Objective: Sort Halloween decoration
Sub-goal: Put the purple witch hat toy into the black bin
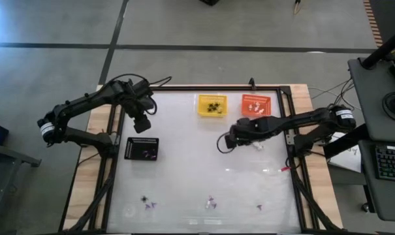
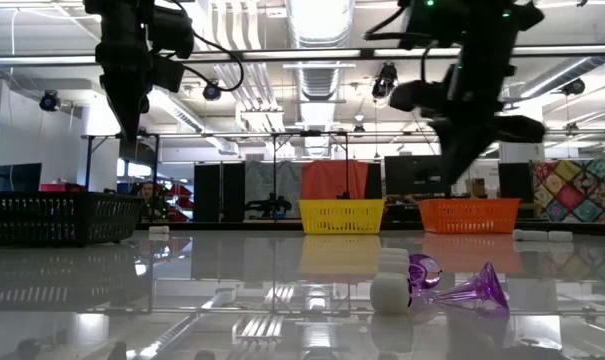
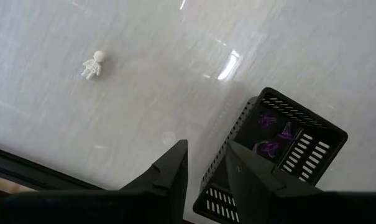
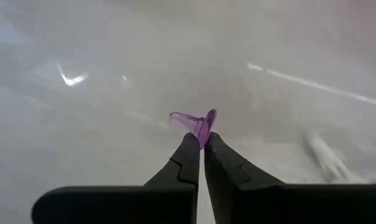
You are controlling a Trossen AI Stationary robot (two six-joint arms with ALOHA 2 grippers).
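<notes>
Right gripper [image 4: 200, 142] is clamped shut on a purple trinket [image 4: 197, 122], which juts past the fingertips with its long axis tilted off the finger line. In the overhead frame, the black basket [image 1: 142, 149] holding purple pieces sits at left centre, well apart from this gripper [image 1: 228, 141] and nearer the left gripper [image 1: 141, 124], partly open and empty. Only the right wrist view shows the held trinket.

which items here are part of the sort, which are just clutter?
Job:
purple trinket pinched in right gripper
loose trinkets along table's near edge
black basket, yellow basket, orange basket

Lying about:
keyboard on side desk
</notes>
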